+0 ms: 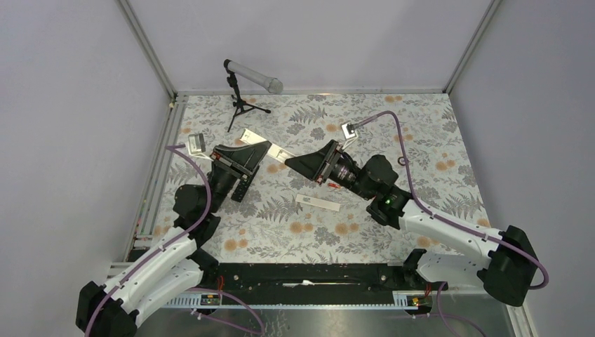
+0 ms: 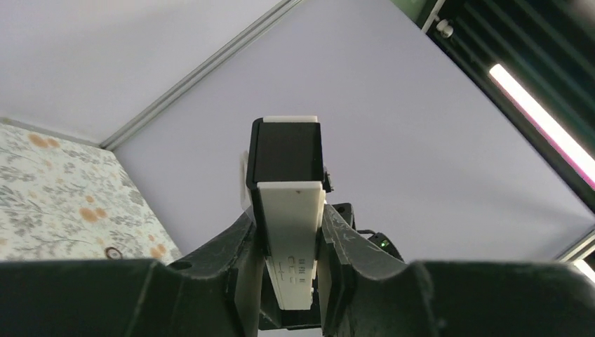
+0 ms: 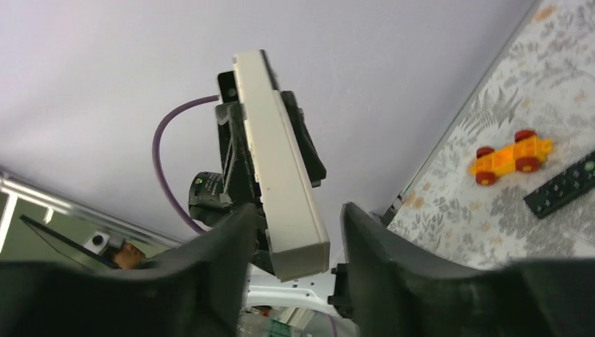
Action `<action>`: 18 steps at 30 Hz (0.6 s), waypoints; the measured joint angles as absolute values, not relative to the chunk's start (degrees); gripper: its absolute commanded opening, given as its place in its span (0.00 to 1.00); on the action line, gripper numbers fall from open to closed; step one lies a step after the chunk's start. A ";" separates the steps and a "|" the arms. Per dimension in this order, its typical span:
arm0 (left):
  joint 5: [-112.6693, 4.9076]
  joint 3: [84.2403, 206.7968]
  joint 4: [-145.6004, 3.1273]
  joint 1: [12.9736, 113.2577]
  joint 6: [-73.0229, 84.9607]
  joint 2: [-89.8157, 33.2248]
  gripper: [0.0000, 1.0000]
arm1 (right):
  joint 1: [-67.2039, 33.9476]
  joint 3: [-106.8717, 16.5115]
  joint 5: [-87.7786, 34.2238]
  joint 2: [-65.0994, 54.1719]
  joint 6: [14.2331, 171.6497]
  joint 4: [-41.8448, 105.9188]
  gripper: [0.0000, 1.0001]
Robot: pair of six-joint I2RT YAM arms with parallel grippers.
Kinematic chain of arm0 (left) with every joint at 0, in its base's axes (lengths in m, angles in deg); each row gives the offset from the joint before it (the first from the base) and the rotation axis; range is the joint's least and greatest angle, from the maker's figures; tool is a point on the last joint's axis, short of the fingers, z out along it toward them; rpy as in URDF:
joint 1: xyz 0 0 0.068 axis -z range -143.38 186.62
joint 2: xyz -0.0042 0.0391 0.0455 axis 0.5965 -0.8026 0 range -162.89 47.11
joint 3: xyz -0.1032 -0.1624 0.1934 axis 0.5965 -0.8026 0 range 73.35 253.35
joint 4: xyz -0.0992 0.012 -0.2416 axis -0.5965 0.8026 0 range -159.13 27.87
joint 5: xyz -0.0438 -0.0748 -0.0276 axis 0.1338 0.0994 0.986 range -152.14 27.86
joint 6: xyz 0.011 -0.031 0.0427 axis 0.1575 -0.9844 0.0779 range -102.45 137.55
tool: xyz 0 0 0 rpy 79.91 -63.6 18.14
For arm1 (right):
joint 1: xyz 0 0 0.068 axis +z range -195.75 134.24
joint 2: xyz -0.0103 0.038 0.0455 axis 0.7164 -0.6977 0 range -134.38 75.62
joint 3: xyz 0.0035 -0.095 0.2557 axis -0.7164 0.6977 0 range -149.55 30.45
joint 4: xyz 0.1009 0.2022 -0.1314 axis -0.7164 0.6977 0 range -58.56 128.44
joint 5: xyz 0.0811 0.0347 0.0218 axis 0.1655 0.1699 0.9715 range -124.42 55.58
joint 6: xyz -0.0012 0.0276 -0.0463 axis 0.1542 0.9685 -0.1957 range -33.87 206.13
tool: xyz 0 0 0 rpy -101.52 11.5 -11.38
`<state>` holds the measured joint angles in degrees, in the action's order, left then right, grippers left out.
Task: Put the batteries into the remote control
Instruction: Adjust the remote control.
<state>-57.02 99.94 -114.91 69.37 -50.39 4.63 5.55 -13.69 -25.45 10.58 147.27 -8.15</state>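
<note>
Remote: the white remote [image 2: 291, 203] is up in the air over the table [image 1: 393, 232], between the two arms, with one gripper at each end.
Left gripper: the left gripper [image 2: 290, 246] is closed on the remote, one finger pressed on each long side.
Right gripper: the right gripper [image 3: 298, 217] has its fingers a little apart around the other end. One finger is right by the remote and there is a gap at the other, so it looks loose, not squeezing.
Dark part: past the left fingers the remote has a black boxy bit. It may be the place for the batteries, but I cannot tell.
Batteries: I cannot find them for sure in any view.
White strip: a white strip [image 1: 317, 202] lies flat on the table near the right arm. It may be the lid.
Other things: an orange toy car [image 3: 511, 156] and a black remote [image 3: 561, 186] lie near each other on the table. A microphone [image 1: 252, 76] stands at the back.
Step now: I think the remote is going from one arm to the other.
How to do it well: hold tight with the left side. Slide the right fingers straight off so they do not bump or twist the remote. Keep it level.
Watch out: the remote is thin and smooth, so it may slip.
</note>
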 measured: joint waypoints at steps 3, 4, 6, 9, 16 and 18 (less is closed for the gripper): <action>-57.17 99.98 -113.10 69.63 -44.97 5.64 0.00 | 5.60 -13.27 -25.97 11.54 146.20 -3.82 0.90; -57.39 100.11 -111.15 69.63 -42.63 6.47 0.00 | 5.58 -13.16 -26.21 12.33 145.30 -1.68 0.92; -57.74 101.40 -105.45 69.61 -37.65 8.02 0.00 | 5.44 -13.18 -27.13 14.73 142.48 3.54 0.94; -57.89 105.56 -94.24 69.61 -29.19 9.35 0.00 | 4.70 -13.49 -28.55 19.96 136.89 12.07 0.93; -58.44 112.66 -73.47 69.50 -15.62 10.84 0.00 | 2.60 -21.29 -33.10 23.50 122.81 35.17 0.70; -58.77 112.72 -69.32 69.26 -13.70 11.54 0.00 | 2.38 -23.26 -35.00 21.01 119.05 41.05 0.59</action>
